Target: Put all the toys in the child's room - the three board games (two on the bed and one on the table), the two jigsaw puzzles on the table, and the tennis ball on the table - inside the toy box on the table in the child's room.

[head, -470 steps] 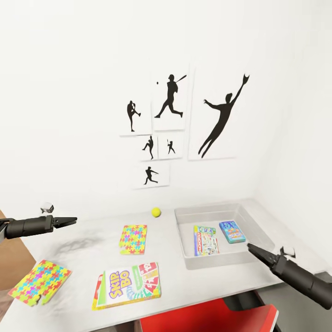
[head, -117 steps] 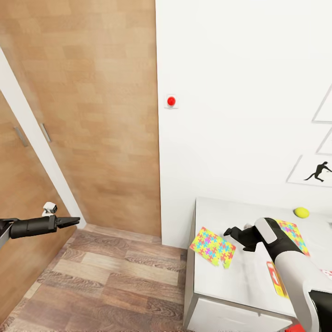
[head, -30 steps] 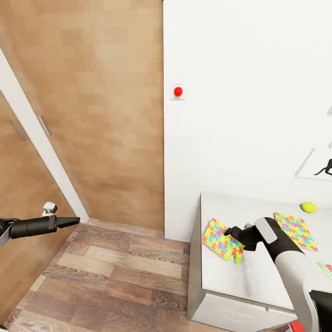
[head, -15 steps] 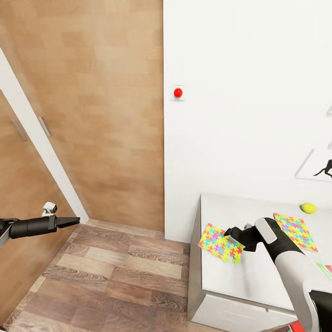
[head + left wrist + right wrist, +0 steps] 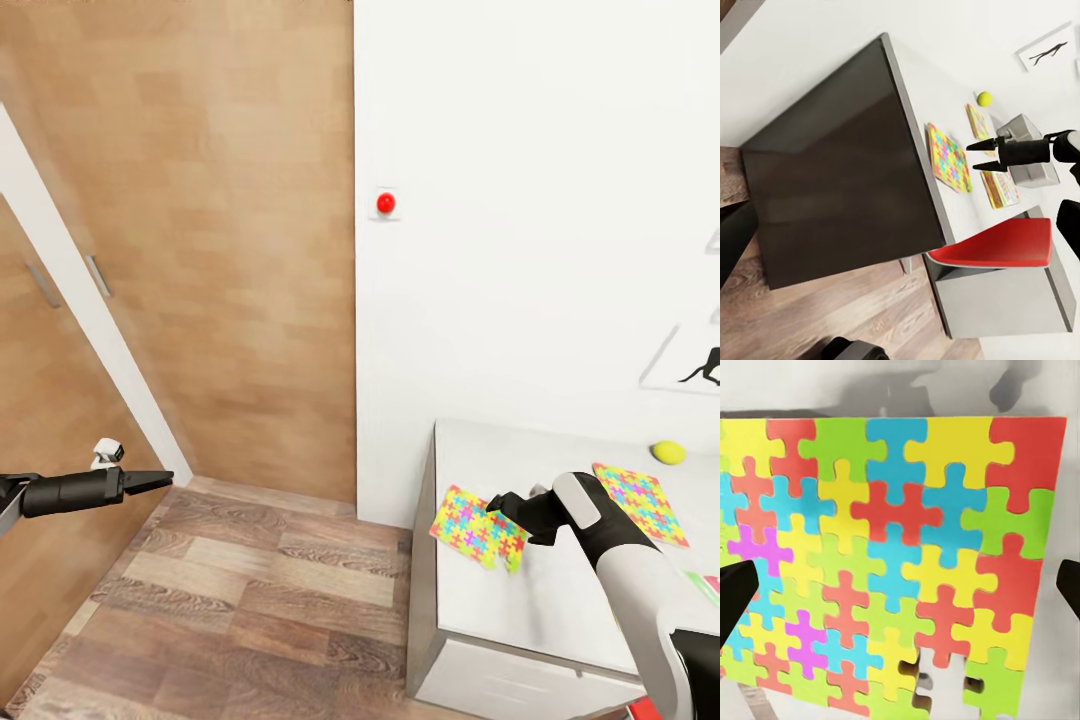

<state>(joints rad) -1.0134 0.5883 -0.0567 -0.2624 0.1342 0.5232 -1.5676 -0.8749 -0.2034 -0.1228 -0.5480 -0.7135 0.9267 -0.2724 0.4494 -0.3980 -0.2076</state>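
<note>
Head view: the right end effector (image 5: 497,503) reaches over the left end of the counter (image 5: 520,600), its open fingers above the near jigsaw puzzle (image 5: 478,527). That puzzle looks tilted, its left corner jutting past the counter's left edge; whether the fingers actually press it cannot be told here. A second jigsaw puzzle (image 5: 640,501) lies flat further right, toward the back edge, with the tennis ball (image 5: 669,452) just beyond it near the wall. A sliver of a board game (image 5: 708,585) shows at the frame's right edge. The left end effector (image 5: 160,479) is held out over the wood-plank floor (image 5: 230,610), well apart from the counter, fingers spread wide on nothing. A red wall button (image 5: 386,203) sits beside the wooden door (image 5: 200,240).

Left wrist view: the right end effector (image 5: 977,155) is seen with its two fingers spread, both pointing toward the near jigsaw puzzle's (image 5: 949,158) edge. The tennis ball (image 5: 984,98), the other puzzle (image 5: 978,121) and a red chair (image 5: 1001,246) also appear.

Right wrist view: the near puzzle (image 5: 885,562) faces the camera, with dark fingertips (image 5: 735,600) at the view's two sides.
</note>
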